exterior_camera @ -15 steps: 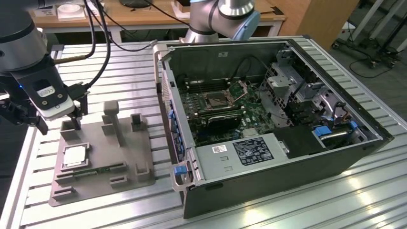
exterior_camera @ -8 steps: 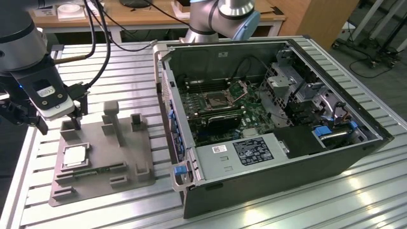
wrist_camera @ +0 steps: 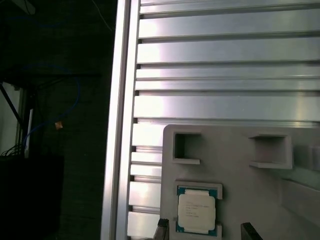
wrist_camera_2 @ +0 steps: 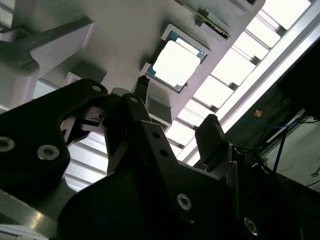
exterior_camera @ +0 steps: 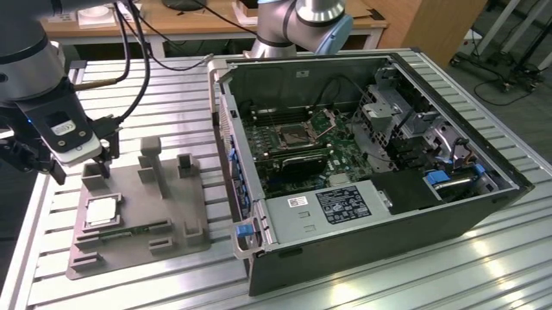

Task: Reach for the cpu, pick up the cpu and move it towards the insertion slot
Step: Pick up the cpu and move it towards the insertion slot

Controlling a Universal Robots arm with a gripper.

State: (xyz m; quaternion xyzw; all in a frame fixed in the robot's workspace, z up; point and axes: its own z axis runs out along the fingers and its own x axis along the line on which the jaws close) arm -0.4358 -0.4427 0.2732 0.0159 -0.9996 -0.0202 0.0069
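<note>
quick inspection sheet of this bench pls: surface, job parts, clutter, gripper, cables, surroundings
surface: slatted metal table, bearing a grey holder and an open pc case
job's things: cpu lies flat in a holder pocket; socket sits inside the case
clutter: memory stick on the holder
grippers: gripper open, empty, over the holder near the cpu, not touching it
cables: black cables hang from the arm over the table
surroundings: wooden desk behind
</note>
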